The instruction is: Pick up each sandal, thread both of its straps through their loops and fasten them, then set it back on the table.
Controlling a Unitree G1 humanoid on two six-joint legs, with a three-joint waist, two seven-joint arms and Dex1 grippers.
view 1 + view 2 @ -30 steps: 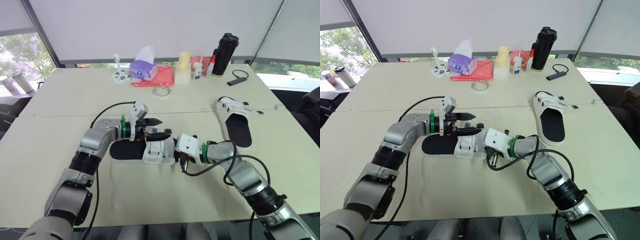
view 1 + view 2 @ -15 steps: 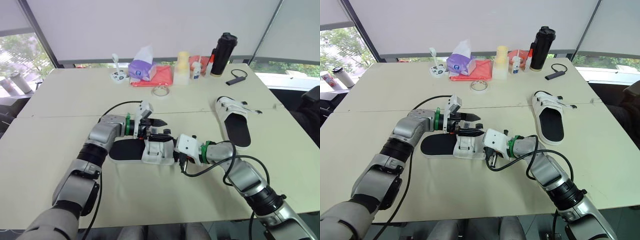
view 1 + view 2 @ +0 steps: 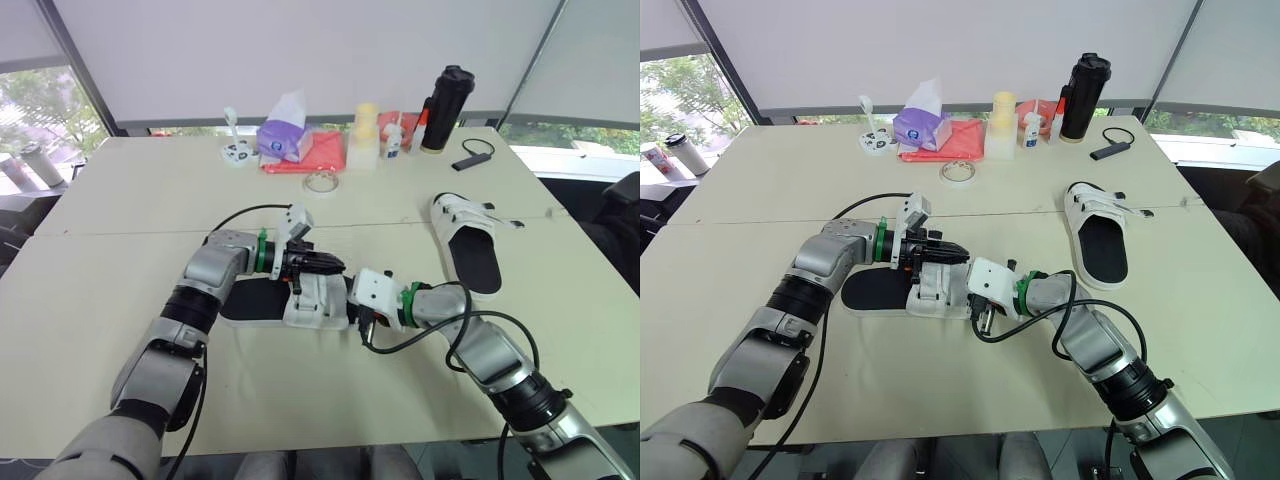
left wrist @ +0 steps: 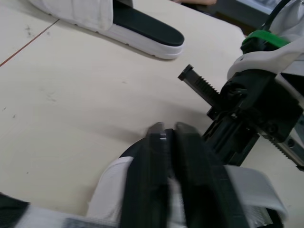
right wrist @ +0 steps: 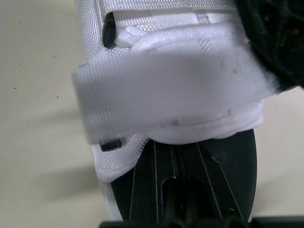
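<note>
The near sandal, black-soled with white straps, lies mid-table. My left gripper hovers low over the far edge of its straps, fingers pressed together; white strap fabric runs under them, and I cannot tell if any is pinched. My right gripper meets the sandal's end from the right. In the right wrist view its fingers are shut on the black sole just below the white strap. A second sandal rests flat at the right, apart from both arms.
Along the far edge stand a purple tissue pack, red cloth, pale yellow container, small white bottle and black flask. A tape roll, white gadget and black dongle lie nearby.
My left gripper reached further right over the sandal's straps and went from wide open to shut. The right arm and both sandals stayed put.
</note>
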